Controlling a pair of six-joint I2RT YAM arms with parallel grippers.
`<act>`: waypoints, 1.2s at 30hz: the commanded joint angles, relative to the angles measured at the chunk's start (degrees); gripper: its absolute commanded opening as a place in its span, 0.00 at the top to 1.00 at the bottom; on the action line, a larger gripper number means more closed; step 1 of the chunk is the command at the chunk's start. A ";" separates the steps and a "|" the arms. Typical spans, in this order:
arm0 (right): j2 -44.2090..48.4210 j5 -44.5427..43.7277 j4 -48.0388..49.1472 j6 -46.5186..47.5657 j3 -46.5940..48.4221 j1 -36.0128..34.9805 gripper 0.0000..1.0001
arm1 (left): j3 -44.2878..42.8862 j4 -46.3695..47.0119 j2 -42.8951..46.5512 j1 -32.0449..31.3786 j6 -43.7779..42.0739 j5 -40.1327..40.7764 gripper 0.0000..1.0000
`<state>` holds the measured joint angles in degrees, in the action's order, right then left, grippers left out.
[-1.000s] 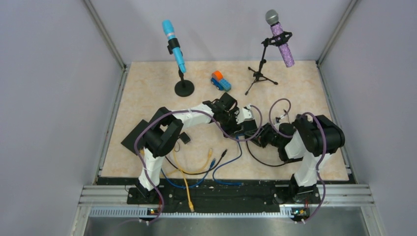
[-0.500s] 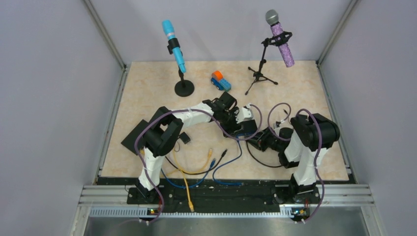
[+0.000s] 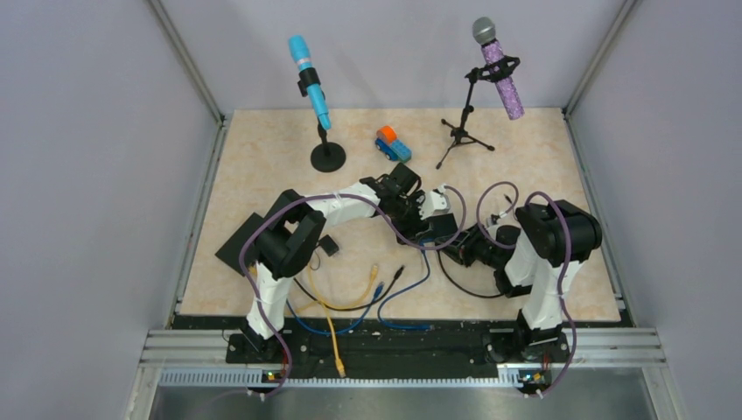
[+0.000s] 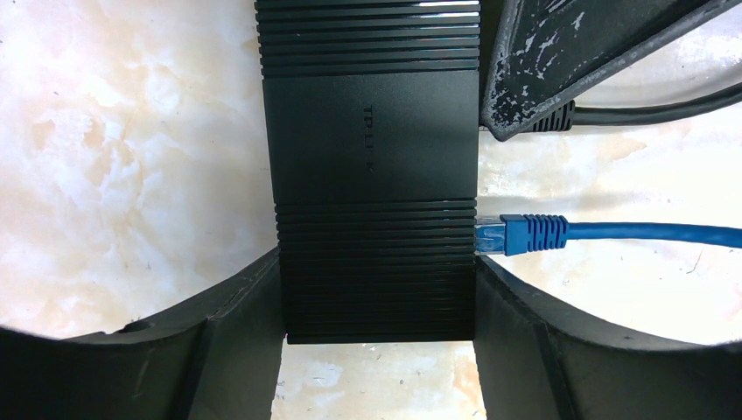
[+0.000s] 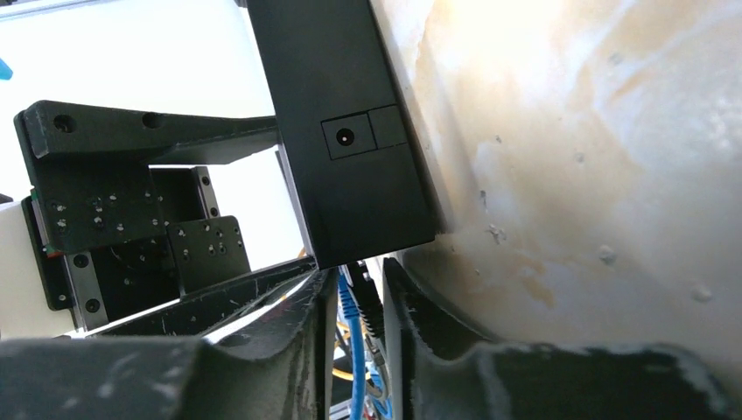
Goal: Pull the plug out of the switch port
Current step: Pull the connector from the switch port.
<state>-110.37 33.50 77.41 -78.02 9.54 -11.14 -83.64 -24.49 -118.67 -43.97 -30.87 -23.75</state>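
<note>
Black switch, top: btwn 2 arms | L wrist: left gripper clamped on switch; blue plug seated in its side | R wrist: right gripper gap narrow, grip can't tell | blue plug prob stiff, latched: pinch body, not soft cable

Left arm is reaching forward and rightward from its base, elbow raised, forearm stretching toward the centre; its wrist is pointing down; left gripper is clamping the switch, one of its fingers pressing on each long side. Right arm is folding back on itself, upper joints standing high, forearm dropping low and leftward toward the left gripper; right gripper is lying low and tilted on its side; its fingers are standing only narrowly apart; whether they are pinching anything cannot be told.
</note>
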 commanded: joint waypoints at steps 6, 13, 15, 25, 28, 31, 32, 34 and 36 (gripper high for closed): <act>1.38 -1.64 -0.64 1.06 0.57 -0.44 0.81 | 0.46 -7.23 -1.73 -0.15 0.81 -2.05 0.38; 1.32 -1.50 0.74 0.39 -0.23 -0.44 1.00 | 0.50 -7.07 -1.73 -0.08 1.14 -1.62 0.38; 1.16 -1.50 1.73 0.05 -0.75 -0.47 1.00 | 0.49 -6.62 -1.92 -0.08 1.80 -1.22 0.39; -1.45 -1.15 7.00 -1.03 -2.52 -0.39 1.00 | 0.27 -5.74 -2.53 0.10 3.87 0.00 0.40; -2.01 -1.05 7.33 -0.92 -2.64 -0.39 1.00 | 0.38 -5.83 -2.50 0.27 3.84 0.94 0.40; -1.85 -1.28 7.09 -0.75 -2.95 -0.45 1.00 | 0.48 -5.90 -2.48 0.50 3.80 1.88 0.41; -1.75 -1.32 6.71 -0.62 -2.95 -0.40 1.00 | 0.40 -5.80 -2.48 0.54 3.91 2.35 0.41; -1.27 -1.46 5.58 -0.07 -3.01 -0.44 1.00 | 0.40 -5.88 -2.56 0.63 3.82 2.72 0.41; -0.09 -1.88 3.62 0.78 -3.11 -0.40 1.00 | 0.48 -5.84 -2.49 0.64 3.87 3.05 0.41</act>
<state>-111.50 32.38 82.02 -78.61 7.64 -11.14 -83.79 -24.71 -118.67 -43.81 -28.88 -23.27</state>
